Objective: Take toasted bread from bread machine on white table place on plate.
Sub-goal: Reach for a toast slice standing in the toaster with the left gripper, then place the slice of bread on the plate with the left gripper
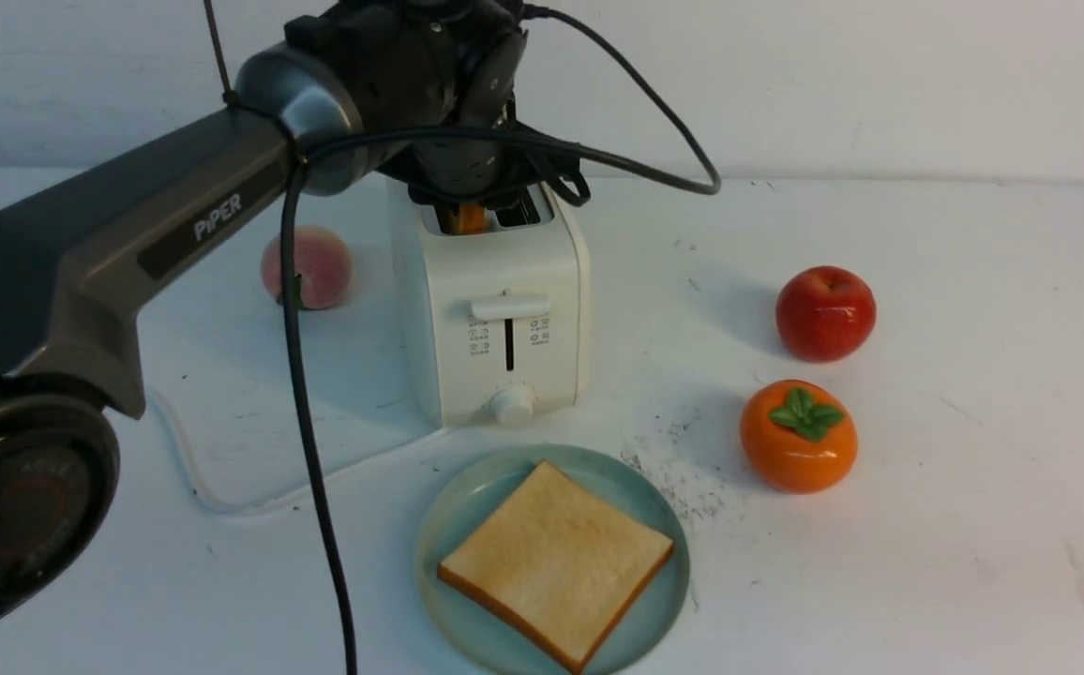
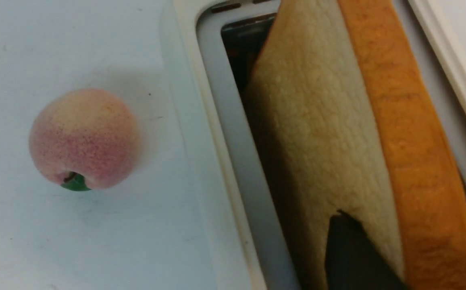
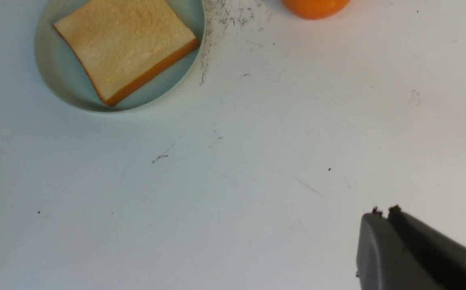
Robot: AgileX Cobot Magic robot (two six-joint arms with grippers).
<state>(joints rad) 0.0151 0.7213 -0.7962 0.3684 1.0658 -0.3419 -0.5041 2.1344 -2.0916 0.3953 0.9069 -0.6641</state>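
Golden square toast slice [image 1: 556, 562] lying on round blue-green plate [image 1: 472, 502], second slice [image 2: 321, 133] standing in white boxy toaster [image 1: 490, 319] on white worktop [image 1: 926, 562], left hand [image 1: 472, 202] hovering there, grip unclear, right hand [image 3: 384, 211] pinched together, arm [image 1: 82, 253] reading PIPER

white table [image 1: 973, 562] bears bread machine [image 1: 490, 319], plate [image 1: 476, 497], peach [image 1: 308, 267], apple [image 1: 825, 312], persimmon [image 1: 798, 436].

White "PIPER" lettering on the left arm [image 1: 188, 225]; button marks on the bread machine [image 1: 448, 366] illegible.
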